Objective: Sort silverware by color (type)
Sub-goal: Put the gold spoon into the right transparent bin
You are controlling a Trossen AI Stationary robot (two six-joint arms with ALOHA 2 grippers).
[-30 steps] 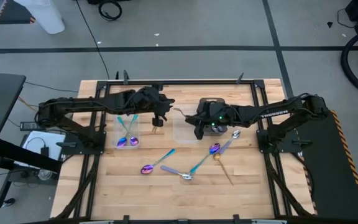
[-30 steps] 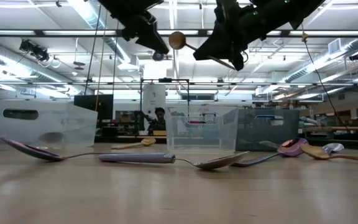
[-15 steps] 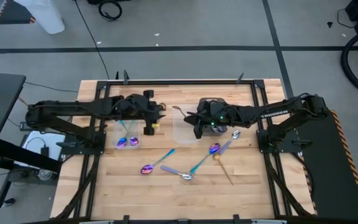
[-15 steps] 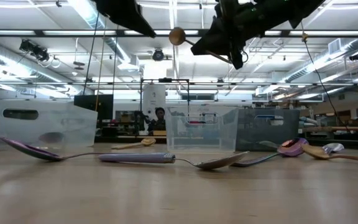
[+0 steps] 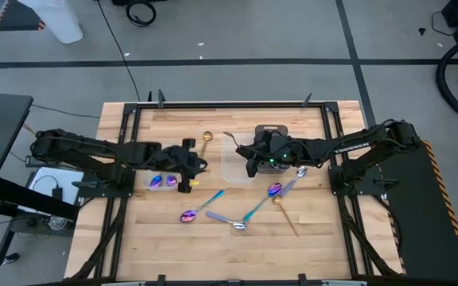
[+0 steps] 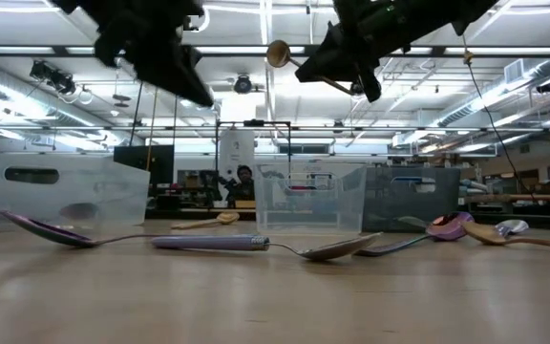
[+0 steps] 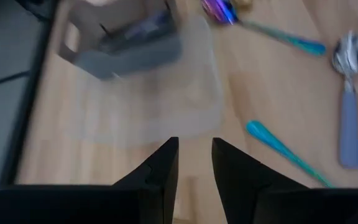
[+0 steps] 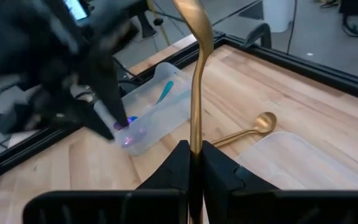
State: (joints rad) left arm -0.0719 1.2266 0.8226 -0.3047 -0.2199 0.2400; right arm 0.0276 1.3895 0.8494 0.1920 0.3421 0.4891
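Your right tool [image 8: 191, 163] is clamped on the handle of a gold utensil [image 8: 196, 81], and that piece is what the coming move turns on. It hangs in the air over the middle clear container [image 5: 234, 164], with its long axis running out from the tool and across the container's far left corner. To drop it in, you likely need to go down more than sideways. Just beyond that same corner a second gold spoon [image 5: 205, 140] lies on the counter [image 5: 308, 238], outside the container. The left arm is the nearer one to it. Farther to the left of the middle container stands the left clear container [image 5: 165, 171] with purple-blue spoons in it. Your left tool [image 5: 186, 186] hovers at that container's near right corner, its fingers a little apart with nothing between them. The remaining loose silverware [image 5: 237, 225] lies on the counter on the near side of the middle container, towards its right. The held utensil's far end is cut off in the right wrist view and shows only as a round disc in the low view. The middle container is empty. The left wrist view is smeared.
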